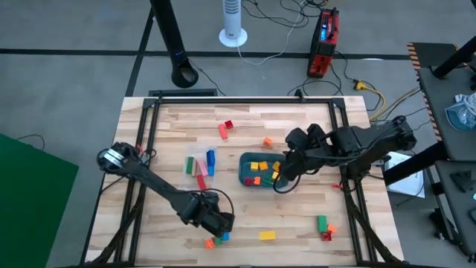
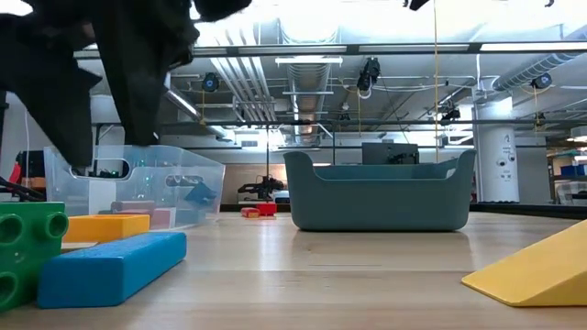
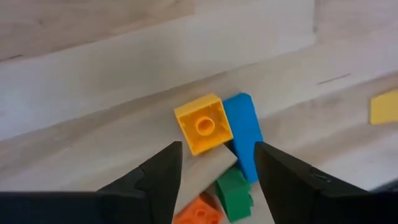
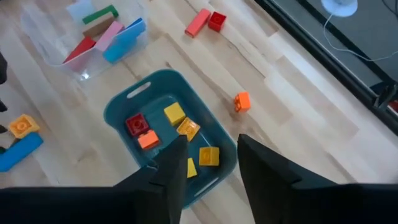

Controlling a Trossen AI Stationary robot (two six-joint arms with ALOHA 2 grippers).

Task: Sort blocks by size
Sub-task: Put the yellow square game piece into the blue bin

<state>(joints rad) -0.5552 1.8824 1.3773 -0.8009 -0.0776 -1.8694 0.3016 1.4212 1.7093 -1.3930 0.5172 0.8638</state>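
Left gripper (image 1: 221,232) is positioned low over the near edge of the table (image 1: 297,227), directly above a small cluster of blocks. Its wrist view shows the jaws standing wide with nothing between them; ahead of the fingers (image 3: 163,177) lie a yellow cube (image 3: 203,124), a blue bar (image 3: 244,134) touching it, a green cube (image 3: 234,190) and an orange cube (image 3: 199,213) — all resting on the wood.

Right gripper (image 1: 280,179) hangs over the right end of the teal tray (image 1: 244,165), which sits near the table's middle. Its jaws are parted and carry nothing. The tray holds short cubes only: one red (image 4: 135,124), one orange (image 4: 148,140) and several yellow (image 4: 175,114).

The clear container (image 4: 43,43) stands just left of the tray and holds the longer pieces — a green bar (image 4: 99,15), a pink bar (image 4: 109,34), a blue bar and a red piece (image 4: 78,51).

Loose blocks remaining on the table:
- a red bar (image 1: 222,131) and a red cube (image 1: 229,123) near the far side;
- a single orange cube (image 1: 268,141) beyond the tray;
- a yellow bar (image 1: 267,235) on the near side;
- a green block (image 1: 322,222) with small orange and red pieces beside it, near the right-hand corner.
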